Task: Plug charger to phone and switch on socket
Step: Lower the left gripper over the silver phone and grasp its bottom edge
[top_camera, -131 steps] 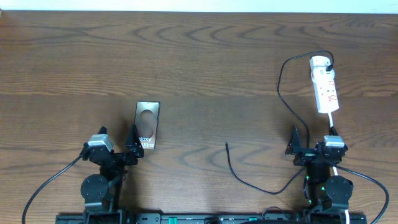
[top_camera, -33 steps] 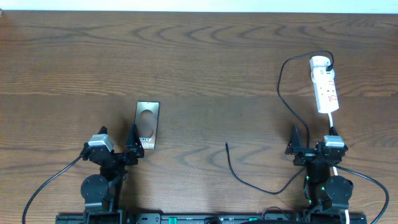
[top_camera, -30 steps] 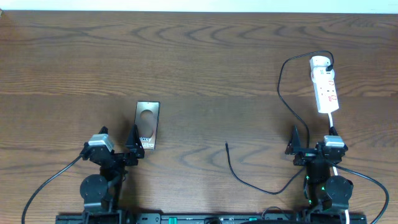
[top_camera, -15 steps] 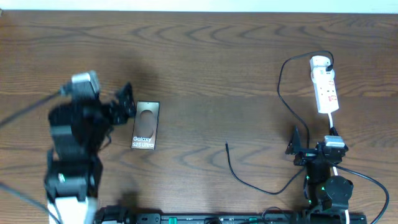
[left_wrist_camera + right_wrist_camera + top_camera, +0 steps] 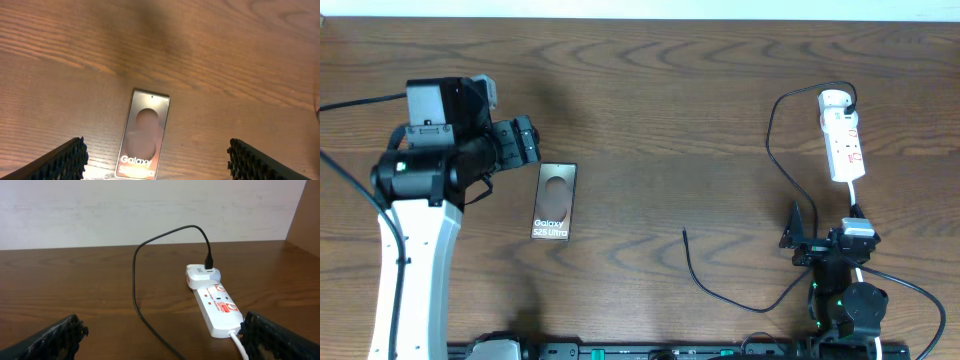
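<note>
The phone (image 5: 555, 200) lies flat on the wooden table, its "Galaxy" lettering toward the front; the left wrist view shows the phone (image 5: 145, 135) from above. My left gripper (image 5: 523, 143) hovers open just left of the phone's far end, and the left gripper (image 5: 156, 145) has its fingers wide on either side. The charger (image 5: 772, 140) runs as a thin black cable from its white adapter (image 5: 202, 275), plugged into the socket (image 5: 845, 148), to a loose tip (image 5: 685, 233) on the table. My right gripper (image 5: 823, 225) rests open near the front edge, below the socket (image 5: 217, 307), empty.
The socket's white cord (image 5: 240, 347) runs toward the right arm's base. A pale wall (image 5: 150, 210) stands behind the table's far edge. Bare wood lies between the phone and the cable tip.
My left arm has lifted from its rest at the front edge and swung up and away, so its open gripper now hangs just left of the phone's far end. The right arm has not moved.
</note>
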`<state>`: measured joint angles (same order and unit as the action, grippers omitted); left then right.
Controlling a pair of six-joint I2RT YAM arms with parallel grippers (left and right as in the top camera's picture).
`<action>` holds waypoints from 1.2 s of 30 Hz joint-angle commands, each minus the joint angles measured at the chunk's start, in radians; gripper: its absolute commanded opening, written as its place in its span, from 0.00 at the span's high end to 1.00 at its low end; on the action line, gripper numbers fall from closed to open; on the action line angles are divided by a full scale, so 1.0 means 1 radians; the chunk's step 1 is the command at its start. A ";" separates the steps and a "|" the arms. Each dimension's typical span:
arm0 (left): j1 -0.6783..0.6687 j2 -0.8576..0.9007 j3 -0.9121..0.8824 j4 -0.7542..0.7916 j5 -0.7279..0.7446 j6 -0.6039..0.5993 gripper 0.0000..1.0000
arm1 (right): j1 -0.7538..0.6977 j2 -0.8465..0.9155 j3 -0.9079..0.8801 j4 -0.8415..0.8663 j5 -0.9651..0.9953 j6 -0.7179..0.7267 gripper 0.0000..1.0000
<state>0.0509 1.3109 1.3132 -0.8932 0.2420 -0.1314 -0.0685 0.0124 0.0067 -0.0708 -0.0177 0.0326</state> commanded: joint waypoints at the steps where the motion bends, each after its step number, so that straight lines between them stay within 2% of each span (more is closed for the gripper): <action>1: 0.004 0.036 0.021 -0.013 0.008 0.040 0.12 | 0.003 -0.005 -0.001 -0.005 0.008 -0.015 0.01; 7: -0.031 0.146 0.021 -0.060 -0.102 0.054 0.12 | 0.003 -0.005 -0.001 -0.005 0.008 -0.015 0.01; 19: -0.092 0.435 0.021 -0.034 -0.106 0.108 0.12 | 0.003 -0.005 -0.001 -0.005 0.008 -0.015 0.01; 30: -0.140 0.490 0.012 -0.018 -0.150 0.116 0.12 | 0.003 -0.005 -0.001 -0.005 0.008 -0.015 0.01; 36: -0.140 0.490 -0.078 0.063 -0.149 0.116 0.12 | 0.003 -0.005 -0.001 -0.005 0.008 -0.015 0.01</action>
<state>-0.0879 1.7916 1.2869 -0.8482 0.1051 -0.0250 -0.0685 0.0124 0.0067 -0.0708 -0.0177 0.0326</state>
